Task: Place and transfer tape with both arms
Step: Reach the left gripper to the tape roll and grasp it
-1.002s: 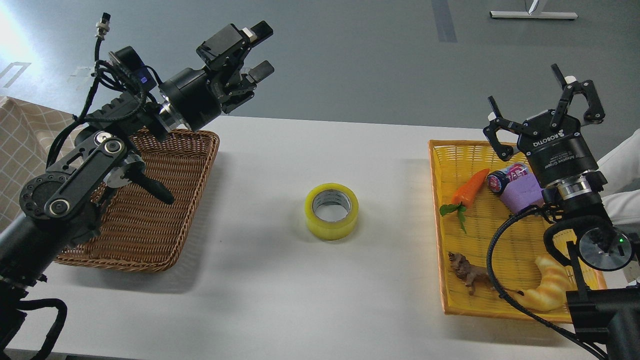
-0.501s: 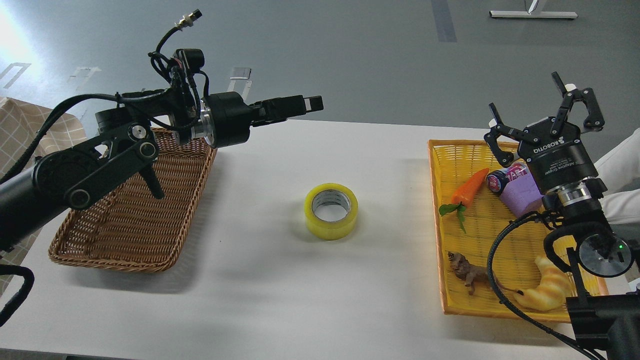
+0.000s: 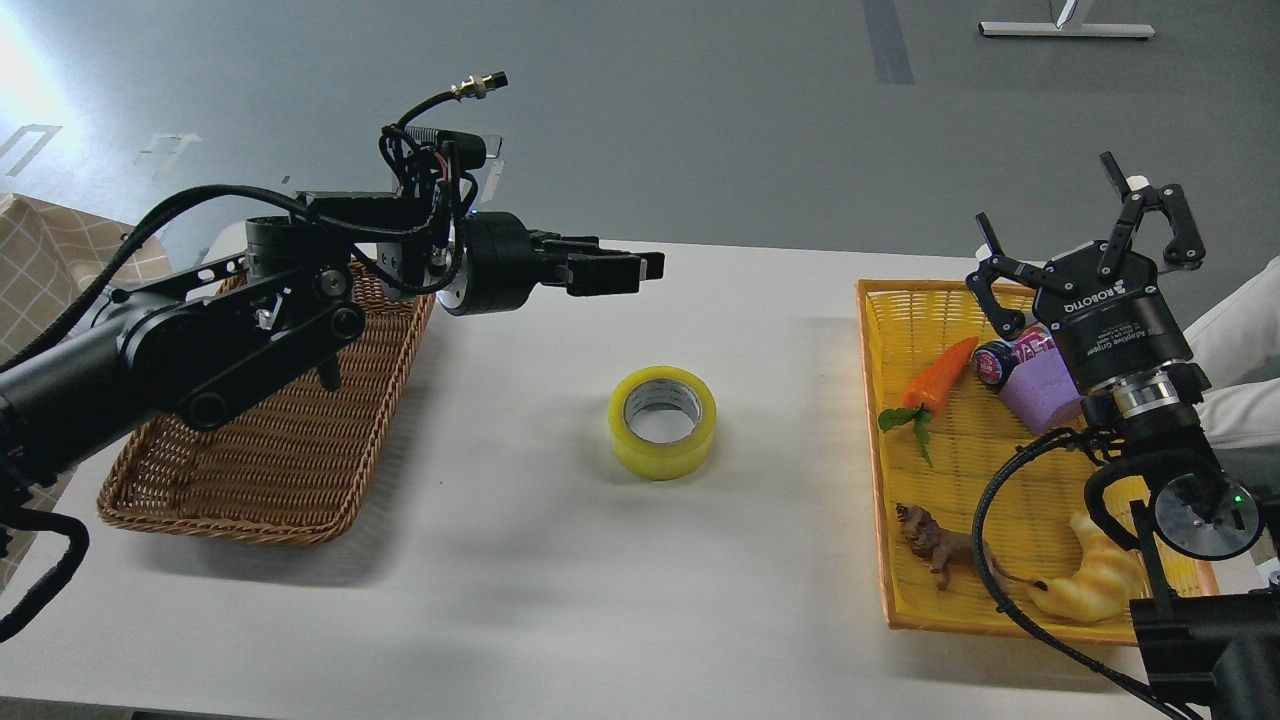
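1. the tape [image 3: 662, 421] lies flat, core up, on the white table [image 3: 560, 560] between the brown basket [image 3: 270, 450] and the yellow tray [image 3: 950, 440].
2. the left gripper [image 3: 640, 270] hangs above and behind the tape, well apart from it, seen side-on; i cannot tell its opening.
3. the right gripper [image 3: 1085, 235] is spread wide and empty over the tray.
4. step, as i judge it: the left arm's reach for the tape.
5. next it should tilt down, straddle the roll's wall, then close.
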{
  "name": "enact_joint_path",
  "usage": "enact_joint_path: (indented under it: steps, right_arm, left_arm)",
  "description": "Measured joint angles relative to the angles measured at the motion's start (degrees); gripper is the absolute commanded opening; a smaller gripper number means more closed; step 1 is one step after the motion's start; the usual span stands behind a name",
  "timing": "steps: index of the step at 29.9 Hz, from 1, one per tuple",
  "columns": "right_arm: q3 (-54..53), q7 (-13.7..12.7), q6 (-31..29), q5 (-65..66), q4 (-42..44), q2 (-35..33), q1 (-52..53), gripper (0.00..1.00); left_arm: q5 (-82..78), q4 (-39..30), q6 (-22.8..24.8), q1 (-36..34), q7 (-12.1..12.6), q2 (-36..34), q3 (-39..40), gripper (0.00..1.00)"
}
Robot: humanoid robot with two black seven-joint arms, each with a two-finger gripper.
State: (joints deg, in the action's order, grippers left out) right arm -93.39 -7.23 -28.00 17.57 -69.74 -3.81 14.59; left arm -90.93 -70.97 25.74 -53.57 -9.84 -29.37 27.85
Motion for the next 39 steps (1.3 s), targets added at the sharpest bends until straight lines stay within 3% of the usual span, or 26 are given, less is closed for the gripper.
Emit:
enact_joint_path:
  steps: [18, 28, 35, 39]
  right_arm:
    - [0.1, 0.1, 0.0, 0.0, -0.1, 0.0, -0.4, 1.00]
    - [0.4, 0.1, 0.0, 0.1, 0.5, 0.0, -0.4, 1.00]
    - [0.4, 0.1, 0.0, 0.1, 0.7, 0.0, -0.4, 0.99]
    - [0.4, 0.2, 0.0, 0.1, 0.8, 0.0, -0.4, 1.00]
  left_arm:
    - [-3.9, 2.0, 0.1, -5.8, 1.3, 2.6, -13.0, 0.98]
    - [-4.4, 4.2, 0.2, -6.0, 8.3, 6.3, -16.3, 0.98]
    - [-4.4, 4.2, 0.5, -6.9, 16.6, 9.4, -16.8, 0.98]
    - [-4.4, 5.5, 1.5, -6.9, 18.6, 11.4, -17.8, 0.98]
